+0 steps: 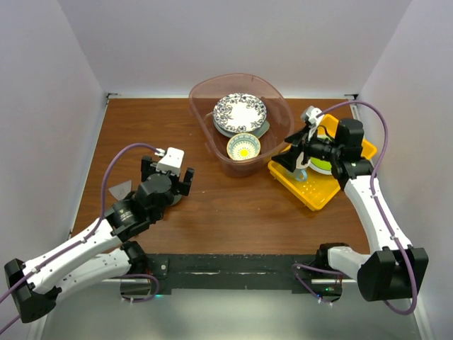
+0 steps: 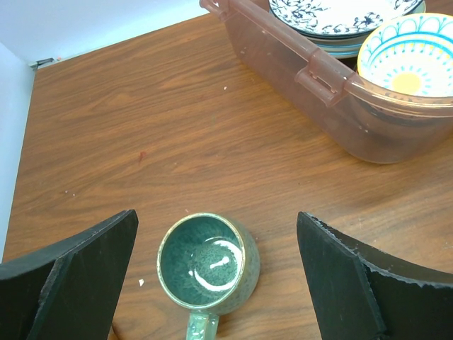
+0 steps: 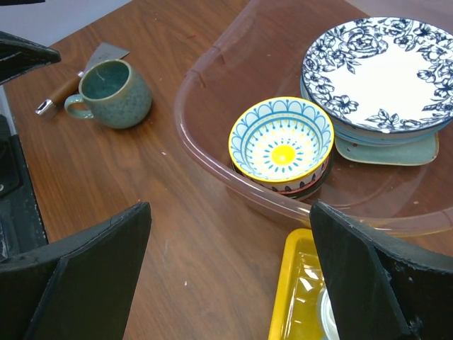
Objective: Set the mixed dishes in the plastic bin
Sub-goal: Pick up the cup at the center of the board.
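Mug (image 2: pixel 207 262) plain in wrist views only

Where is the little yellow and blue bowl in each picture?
Top view: the bowl is in the middle, at the near end of the plastic bin.
Left wrist: top right corner, partly cut off by the edge.
Right wrist: centre of the picture.
Shared landmark: the flowery plate beside the bowl.

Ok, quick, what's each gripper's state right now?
Left gripper: open, empty, above the teal glazed ceramic mug.
Right gripper: open, empty, beside the translucent pinkish plastic bin.
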Robot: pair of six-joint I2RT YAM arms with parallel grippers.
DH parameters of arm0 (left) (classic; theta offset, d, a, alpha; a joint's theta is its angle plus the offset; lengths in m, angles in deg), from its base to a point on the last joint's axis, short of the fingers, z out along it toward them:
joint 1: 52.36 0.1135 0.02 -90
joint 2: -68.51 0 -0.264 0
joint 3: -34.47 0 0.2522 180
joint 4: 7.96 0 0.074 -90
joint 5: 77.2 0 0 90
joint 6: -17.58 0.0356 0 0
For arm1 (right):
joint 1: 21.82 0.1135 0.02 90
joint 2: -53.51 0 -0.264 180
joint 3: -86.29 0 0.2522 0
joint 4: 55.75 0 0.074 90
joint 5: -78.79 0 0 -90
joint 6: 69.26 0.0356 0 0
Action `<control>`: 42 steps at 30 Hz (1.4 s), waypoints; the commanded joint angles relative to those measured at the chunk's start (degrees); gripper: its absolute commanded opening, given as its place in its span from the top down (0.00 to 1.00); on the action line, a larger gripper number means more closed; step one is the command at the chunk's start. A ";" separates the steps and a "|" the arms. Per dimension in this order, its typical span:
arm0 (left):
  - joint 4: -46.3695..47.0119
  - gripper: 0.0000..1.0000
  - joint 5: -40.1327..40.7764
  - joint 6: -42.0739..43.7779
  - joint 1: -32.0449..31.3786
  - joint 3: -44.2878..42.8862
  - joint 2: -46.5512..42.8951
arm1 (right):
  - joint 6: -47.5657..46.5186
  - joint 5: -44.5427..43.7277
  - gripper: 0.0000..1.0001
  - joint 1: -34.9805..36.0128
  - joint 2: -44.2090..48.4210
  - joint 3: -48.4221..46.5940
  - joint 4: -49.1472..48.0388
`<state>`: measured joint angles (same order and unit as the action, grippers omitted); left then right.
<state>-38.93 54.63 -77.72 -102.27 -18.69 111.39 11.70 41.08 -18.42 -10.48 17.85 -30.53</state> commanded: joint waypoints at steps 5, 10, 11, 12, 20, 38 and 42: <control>2.89 0.00 -0.95 0.64 0.69 0.29 0.63 | -1.77 3.08 0.02 -0.94 -1.40 -0.78 -1.62; 2.89 0.00 -1.57 0.73 0.78 0.29 0.72 | -2.21 3.08 0.02 -1.03 -2.11 -1.05 -0.92; 2.97 0.00 -1.57 0.73 0.78 0.29 0.81 | -2.30 3.08 0.02 -1.03 -2.19 -1.05 -0.83; 2.97 0.00 -1.66 0.73 0.78 0.29 0.72 | -2.30 3.08 0.02 -1.03 -2.37 -1.05 -0.92; 2.97 0.00 -2.18 0.73 0.78 0.29 0.90 | -2.39 2.99 0.02 -1.29 -2.90 -0.96 -1.00; 2.89 0.00 -2.62 0.64 0.87 0.11 1.42 | -2.56 3.08 0.02 -1.46 -3.07 -1.14 -0.83; 2.80 0.00 -2.62 0.64 0.87 0.20 1.34 | -2.56 3.25 0.02 -1.47 -2.99 -1.14 -0.74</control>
<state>-38.58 52.14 -77.70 -101.85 -18.69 112.85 10.20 42.55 -19.64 -13.67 17.85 -30.35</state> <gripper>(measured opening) 0.997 0.983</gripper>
